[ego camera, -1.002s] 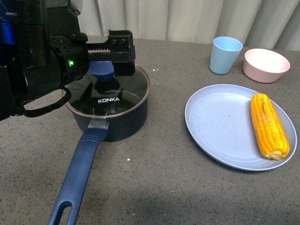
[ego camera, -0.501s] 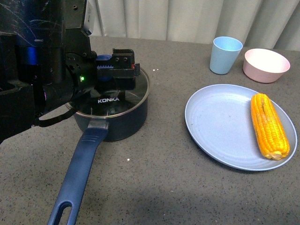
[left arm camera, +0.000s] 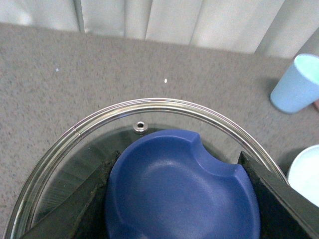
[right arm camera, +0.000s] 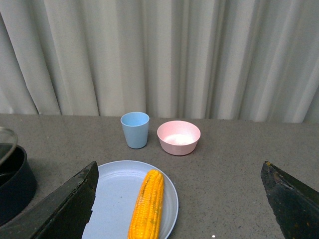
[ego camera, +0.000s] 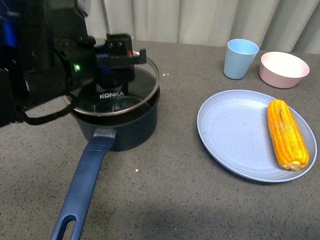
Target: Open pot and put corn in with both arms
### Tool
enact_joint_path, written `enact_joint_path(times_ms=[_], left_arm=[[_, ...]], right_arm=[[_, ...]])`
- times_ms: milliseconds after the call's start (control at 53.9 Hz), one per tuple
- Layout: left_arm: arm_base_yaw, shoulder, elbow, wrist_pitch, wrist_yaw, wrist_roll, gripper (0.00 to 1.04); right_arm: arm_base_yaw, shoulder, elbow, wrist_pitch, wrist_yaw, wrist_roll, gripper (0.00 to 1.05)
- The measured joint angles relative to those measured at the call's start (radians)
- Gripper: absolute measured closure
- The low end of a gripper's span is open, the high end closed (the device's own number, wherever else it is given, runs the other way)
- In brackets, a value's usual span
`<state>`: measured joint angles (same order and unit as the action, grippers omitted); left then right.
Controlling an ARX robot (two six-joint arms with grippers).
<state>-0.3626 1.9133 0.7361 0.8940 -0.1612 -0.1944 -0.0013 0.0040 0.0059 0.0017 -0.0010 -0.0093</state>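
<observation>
Pot: on the table, left of the plate, handle toward the camera. Lid is not yet off. It is tilted, its right edge clear of the pot; near edge low, contact unclear. Left gripper is clenched on the knob, jaws on either side. Right gripper is spread wide and empty, back from the plate. Corn lies untouched on the plate's right side, well apart from the pot.

Judged: opening begun. Left to do: carry lid clear, pick corn, place it in pot.

Looks: pot dark navy, glass lid marked KONKA, inside dark. Corn whole, yellow-orange.
</observation>
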Motion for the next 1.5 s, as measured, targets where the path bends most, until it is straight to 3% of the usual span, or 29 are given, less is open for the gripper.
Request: enact_joint_path(times_ms=[186, 334, 594, 1002, 1504], left_arm=[[0.091, -0.093, -0.048, 0.023, 0.018, -0.005, 0.43], [0.254, -0.07, -0.116, 0.098, 0.098, 0.01, 0.43], [0.443, 0.059, -0.115, 0.208, 0.159, 0.054, 0.43], [0.446, 0.26, -0.064, 0.287, 0.164, 0.039, 0.43], [0.464, 0.365, 0.002, 0.272, 0.138, 0.037, 0.43]], right_arm=[[0.0, 0.0, 0.0, 0.0, 0.0, 0.0, 0.09], [0.0, 0.0, 0.0, 0.0, 0.0, 0.0, 0.09], [0.0, 0.0, 0.0, 0.0, 0.0, 0.0, 0.09], [0.0, 0.0, 0.0, 0.0, 0.0, 0.0, 0.09], [0.0, 0.0, 0.0, 0.0, 0.0, 0.0, 0.09]])
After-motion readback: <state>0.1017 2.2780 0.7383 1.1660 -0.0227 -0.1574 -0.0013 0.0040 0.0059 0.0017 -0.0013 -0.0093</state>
